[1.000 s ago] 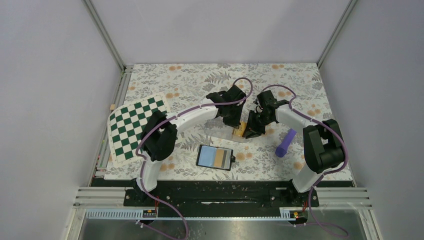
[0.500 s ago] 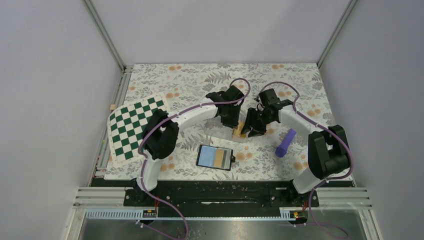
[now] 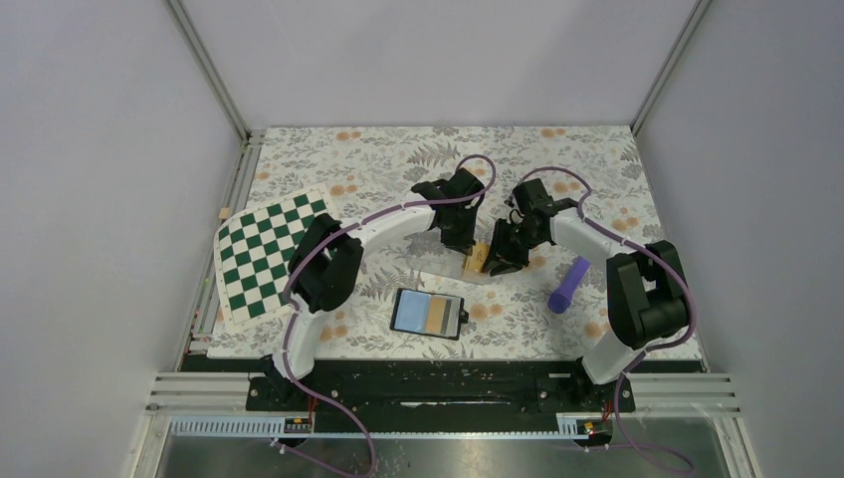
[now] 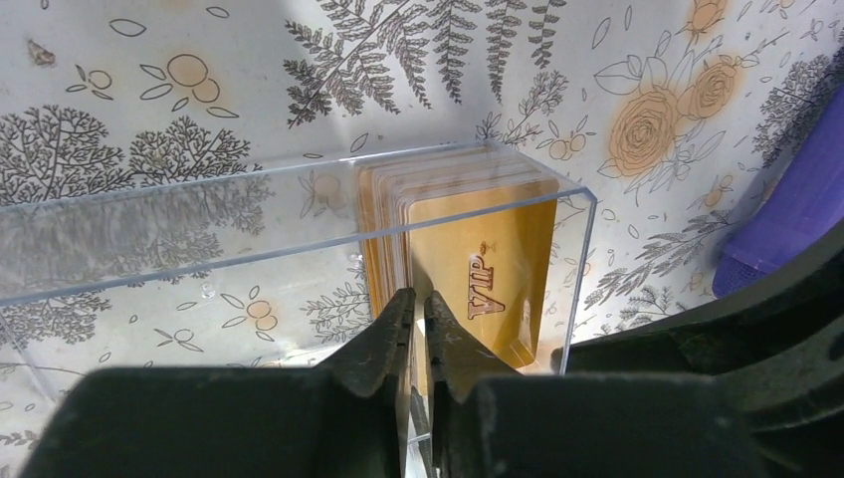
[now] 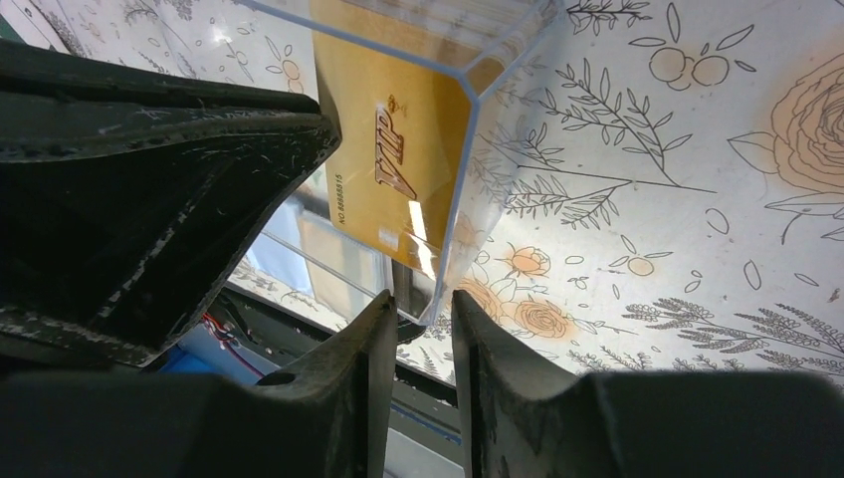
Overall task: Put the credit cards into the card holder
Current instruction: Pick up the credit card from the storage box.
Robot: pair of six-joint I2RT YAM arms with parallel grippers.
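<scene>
Left fingers (image 4: 383, 339) have closed, pinching the front credit card (image 4: 493, 269).

A: Where's the box (image 3: 445, 261)?
B: Mid counter (image 3: 398, 169). Cards (image 3: 480, 258) stand on edge inside, packed at its right end.
A: Card holder (image 3: 429, 313)?
B: Lies open in front of the box, toward the arm bases, not touching it.
A: Rest?
B: Cylinder (image 3: 567, 284) right of box, near. Chessboard (image 3: 267, 251) at counter's left edge. L gripper (image 4: 419, 299) over the cards; R gripper (image 5: 418, 299) astride box's right end wall.
</scene>
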